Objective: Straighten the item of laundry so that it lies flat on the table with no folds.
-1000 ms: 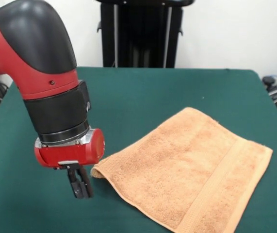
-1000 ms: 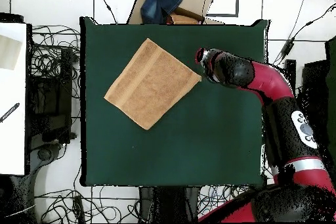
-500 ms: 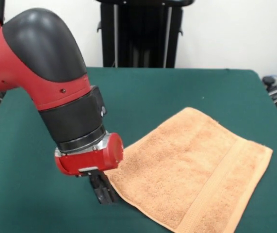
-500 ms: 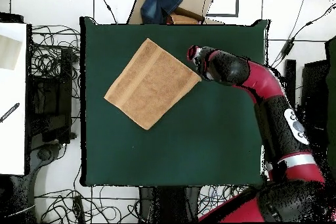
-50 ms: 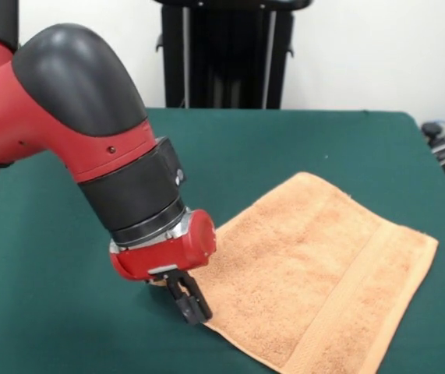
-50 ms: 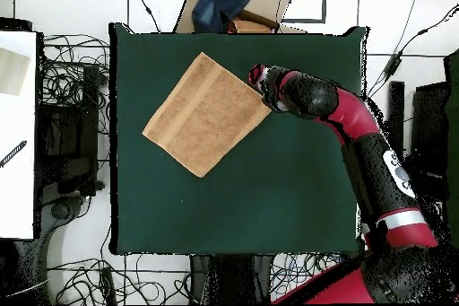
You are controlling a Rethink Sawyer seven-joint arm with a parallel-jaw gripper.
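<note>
Your gripper (image 5: 191, 306) has moved onto the towel's (image 5: 316, 265) near-left edge; its fingers look pressed together, perhaps pinching the hem. The towel lies spread on the table (image 5: 284, 148), right of centre.

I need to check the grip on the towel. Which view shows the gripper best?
The front view: the gripper shows dark fingers at the towel's edge. Overhead, the arm hides the gripper.

No text, label, brand, number or sign can be read anywhere.
</note>
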